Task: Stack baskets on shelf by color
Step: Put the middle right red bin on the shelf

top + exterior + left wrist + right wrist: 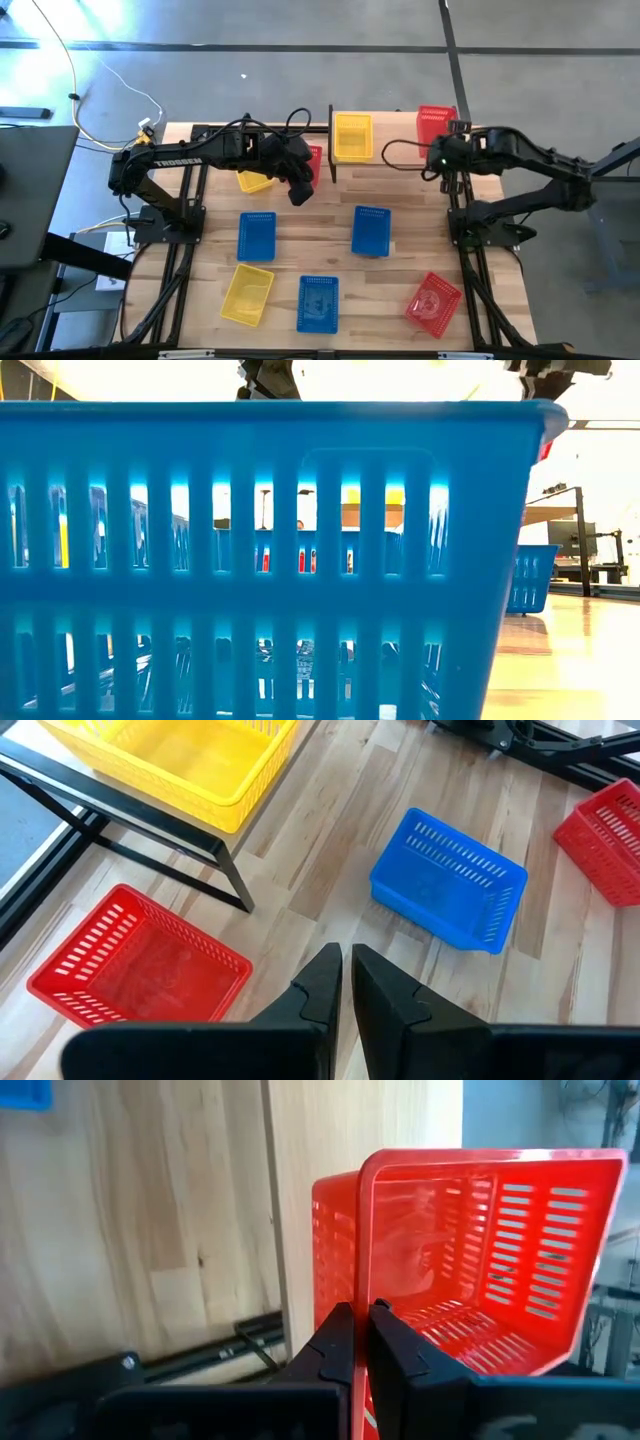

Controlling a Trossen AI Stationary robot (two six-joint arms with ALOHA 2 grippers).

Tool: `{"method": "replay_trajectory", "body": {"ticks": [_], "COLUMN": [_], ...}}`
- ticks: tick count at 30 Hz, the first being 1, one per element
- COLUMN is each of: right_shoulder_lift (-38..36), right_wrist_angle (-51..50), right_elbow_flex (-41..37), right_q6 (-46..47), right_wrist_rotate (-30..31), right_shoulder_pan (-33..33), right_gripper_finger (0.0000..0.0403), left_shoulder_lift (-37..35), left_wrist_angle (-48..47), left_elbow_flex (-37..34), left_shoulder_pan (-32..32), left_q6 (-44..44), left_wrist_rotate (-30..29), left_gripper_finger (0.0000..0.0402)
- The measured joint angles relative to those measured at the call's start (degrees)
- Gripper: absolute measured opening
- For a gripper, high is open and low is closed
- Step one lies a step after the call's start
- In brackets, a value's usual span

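The shelf (390, 160) stands at the table's far edge, with a yellow basket (352, 137) on its left part. My right gripper (360, 1325) is shut on a red basket (436, 125) over the shelf's right end. My left gripper (345, 965) hovers shut above the table, in front of the shelf's left end and holding nothing. Below it, a red basket (140, 960) rests on its base, with a yellow basket (253, 181) beside it. Three blue baskets (256, 236), (371, 230), (318, 303), a yellow basket (247, 294) and a red basket (434, 303) lie on the tabletop. My right gripper pinches a side wall of the red basket at its rim (360, 1285), one finger inside the basket and one outside. The basket is tilted, its open mouth turned sideways over the shelf plank (370, 1120). Whether it rests on the plank I cannot tell.
In the low view, a blue basket (270, 550) stands right before the camera and blocks most of the table; another blue basket (530, 575) shows to its right. Black arm frames (170, 230), (480, 240) run along both table sides. Bare wood lies between the blue baskets mid-table.
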Motion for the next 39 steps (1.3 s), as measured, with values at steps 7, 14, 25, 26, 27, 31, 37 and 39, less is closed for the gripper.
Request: {"method": "replay_trajectory", "body": {"ticks": [7,14,25,26,27,31,37,39], "right_shoulder_lift": [2.8,6.1,8.8,9.1,9.3,10.7,12.7,13.1], "right_wrist_angle": [0.0,0.0,0.0,0.0,0.0,0.0,0.0,0.0], "right_elbow_flex": [0.0,0.0,0.0,0.0,0.0,0.0,0.0,0.0], "right_q6": [-4.8,-8.6,-16.5,-17.1,-17.6,-18.3,-19.9,-20.7], "right_wrist_rotate": [-3.9,-9.2,-12.7,-12.9,-13.3,-15.7,-16.0,-17.0], "right_shoulder_pan": [-6.9,-11.9,-19.4,-20.2,-20.9,-23.5,-25.6,-25.6], "right_gripper_finger": [0.0,0.0,0.0,0.0,0.0,0.0,0.0001,0.0005], "left_shoulder_lift": [0.0,0.0,0.0,0.0,0.0,0.0,0.0,0.0], "left_wrist_angle": [0.0,0.0,0.0,0.0,0.0,0.0,0.0,0.0], "left_elbow_flex": [0.0,0.0,0.0,0.0,0.0,0.0,0.0,0.0], "left_shoulder_pan": [0.0,0.0,0.0,0.0,0.0,0.0,0.0,0.0], "left_q6": [0.0,0.0,0.0,0.0,0.0,0.0,0.0,0.0], "left_wrist_rotate": [-0.1,-0.1,-0.1,-0.1,-0.1,-0.1,0.0,0.0], "left_gripper_finger": [0.0019,0.0019,0.0019,0.0019,0.0019,0.0019,0.0019,0.0019]}}
